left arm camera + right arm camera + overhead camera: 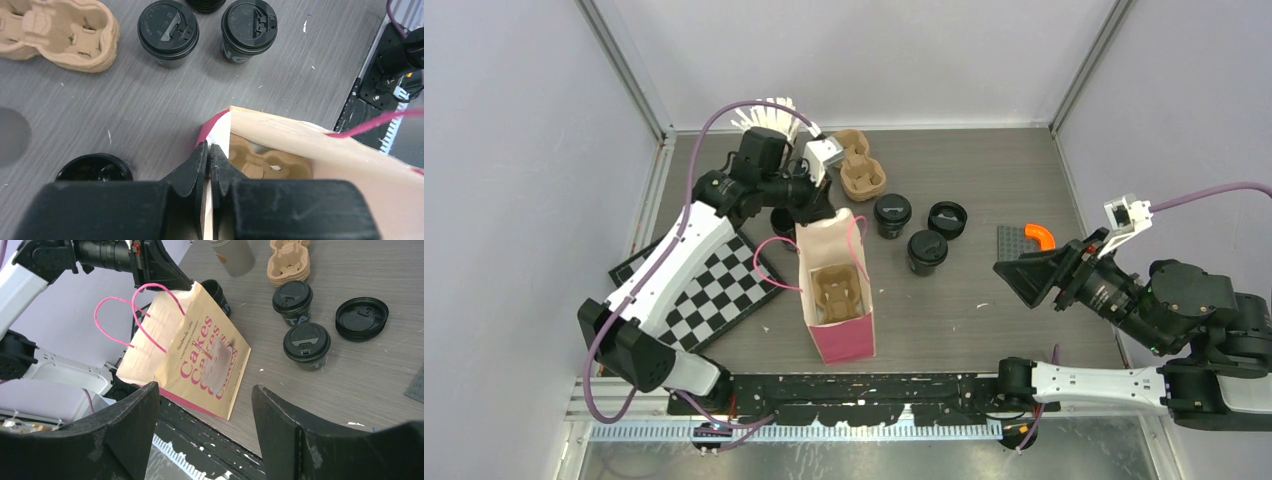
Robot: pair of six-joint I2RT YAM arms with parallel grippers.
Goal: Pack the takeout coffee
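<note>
Zero cups are in the paper bag [844,335] yet; we see only a pulp carrier [836,292] sitting inside it. Left gripper [209,150] is clenched on the bag's far rim, pinching the paper edge, we judge to hold the mouth open. Right gripper [204,390] hangs released, well apart to the right, grasping nothing. Two lidded cups [892,213] stand on the table [1024,180] just right of the bag, a loose lid [947,218] beside them. An unlidded cup [95,167] stands near the clenched fingers. All packing is left, and that open cup likely needs its lid first.
</note>
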